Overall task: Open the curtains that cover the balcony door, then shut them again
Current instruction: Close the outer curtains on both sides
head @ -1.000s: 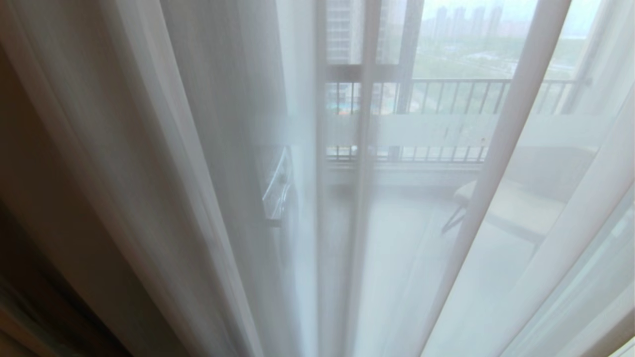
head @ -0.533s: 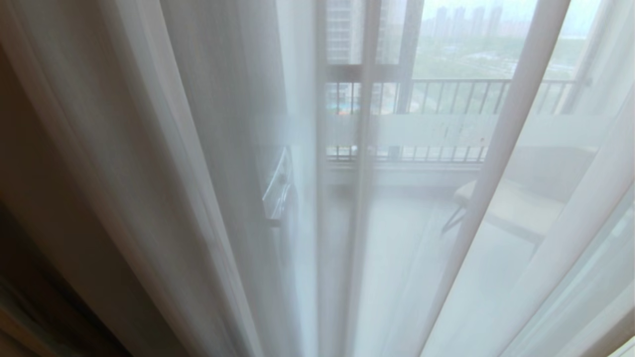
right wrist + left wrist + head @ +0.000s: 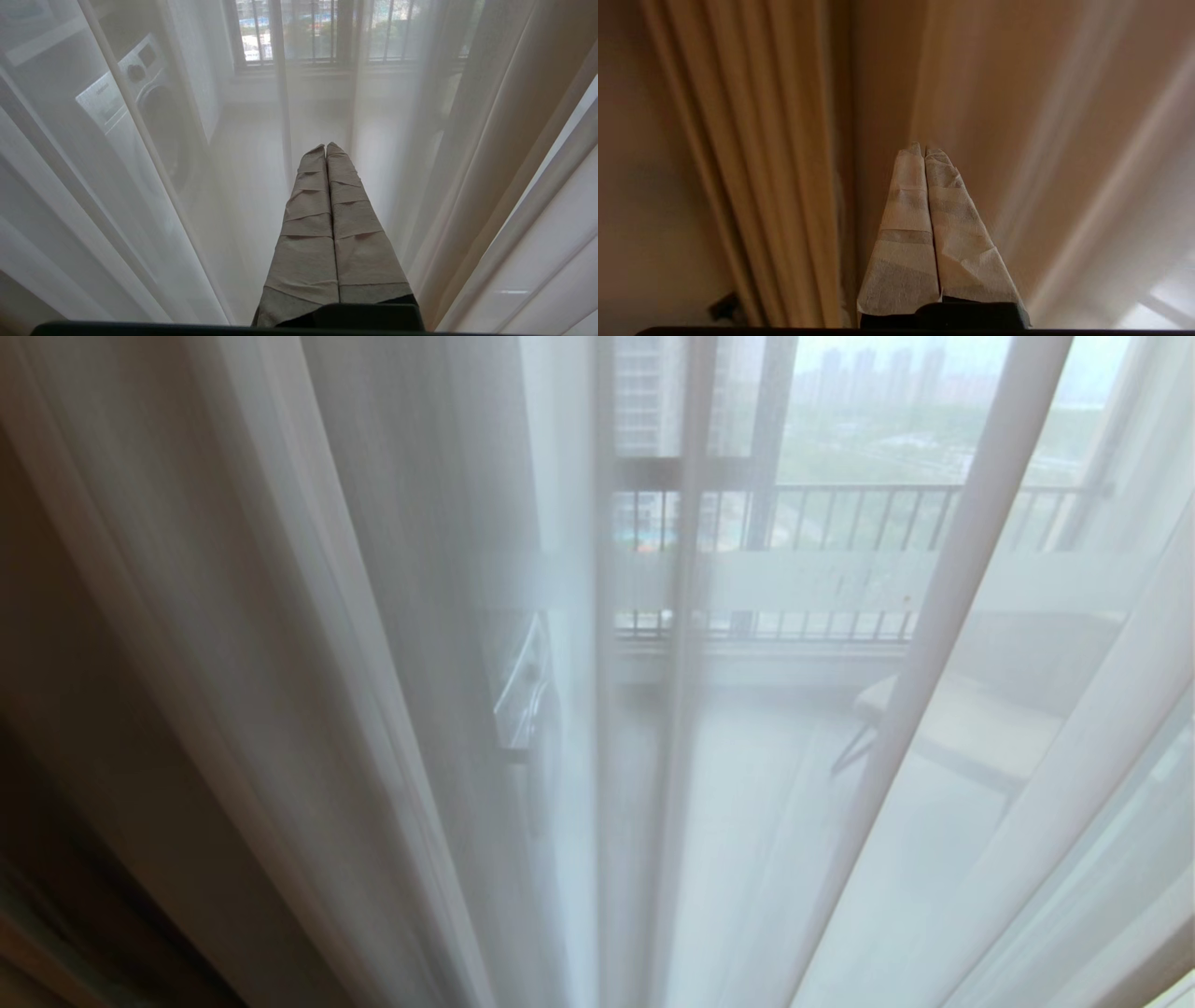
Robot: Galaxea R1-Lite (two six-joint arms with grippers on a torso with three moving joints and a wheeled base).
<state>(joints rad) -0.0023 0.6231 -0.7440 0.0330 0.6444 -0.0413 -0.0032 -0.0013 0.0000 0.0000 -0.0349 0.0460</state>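
Nothing has shifted in the head view since the earlier frames: folds, railing and chair sit in the same places, and neither arm shows there.

Left end effector (image 3: 924, 150): tape-wrapped fingers (image 3: 906, 224) pressed together, nothing between them. Tip points at the shaded sheer curtain, to the right of the thick cream-beige curtain's pleats; contact cannot be told. Pale sheer folds run along one side of that wrist view.

Right end effector (image 3: 325, 147): wrapped fingers (image 3: 355, 233) likewise together, empty. It faces the sheer white curtain (image 3: 140, 196), which hangs across the whole view.

Curtains, head view: sheer layer (image 3: 448, 616) drawn fully across the glass in long vertical folds; the opaque beige layer (image 3: 84, 728) gathered at the robot's left.

Balcony door (image 3: 770, 439): a dark vertical frame member seen through the sheer, crossed by the horizontal frosted white band (image 3: 822, 581).

Room beyond the fabric:
- washing machine (image 3: 126, 88) on the left side of the balcony, its control panel with a round knob facing in;
- pale balcony floor (image 3: 747, 803);
- chair (image 3: 943, 719) with a light seat on the right;
- barred railing (image 3: 840, 513) at the outer window;
- hazy tower blocks (image 3: 868, 369) and greenery outside.
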